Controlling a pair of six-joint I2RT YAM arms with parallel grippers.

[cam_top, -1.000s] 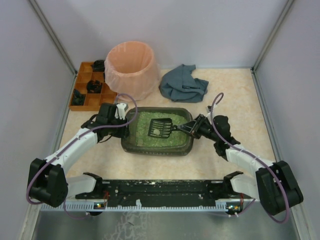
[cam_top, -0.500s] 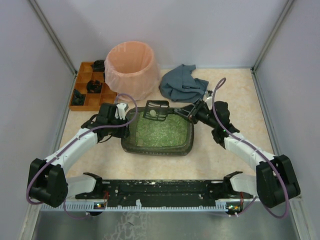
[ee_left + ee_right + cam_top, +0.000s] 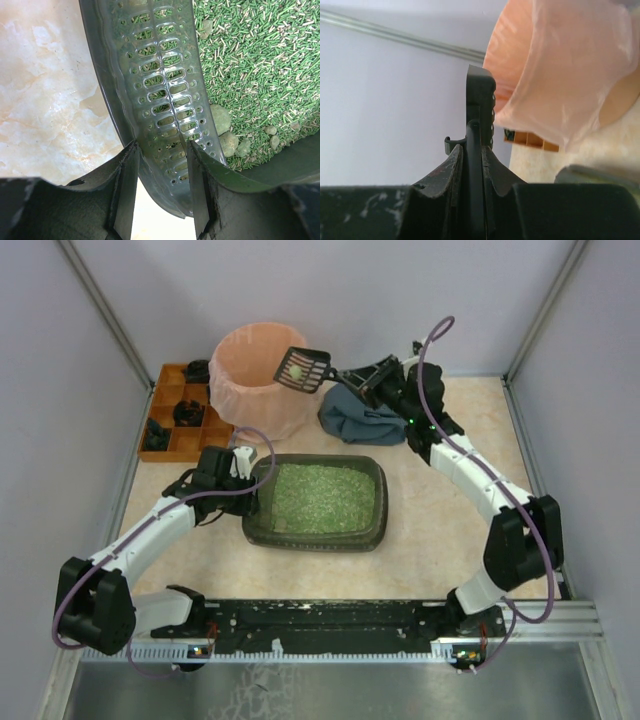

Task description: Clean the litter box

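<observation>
The litter box (image 3: 372,528), a dark olive tray of green litter, sits mid-table. My left gripper (image 3: 249,483) is shut on its left rim; in the left wrist view the fingers (image 3: 127,170) clamp the slotted rim (image 3: 160,95), with clumps (image 3: 220,119) in the litter beside it. My right gripper (image 3: 372,375) is shut on the handle of a black scoop (image 3: 303,368). It holds the scoop head, carrying a pale clump, in the air over the right edge of the pink-lined bin (image 3: 255,390). In the right wrist view the gripper (image 3: 474,150) pinches the scoop (image 3: 480,95) edge-on beside the bin (image 3: 565,65).
An orange compartmented wooden tray (image 3: 172,445) with dark items stands at the back left beside the bin. A crumpled blue-grey cloth (image 3: 362,415) lies behind the litter box, under the right arm. Grey walls close in the left, right and back.
My right arm has lifted the scoop out of the litter box and carried it up and back-left to the bin's rim. The left gripper has stayed on the box rim.
</observation>
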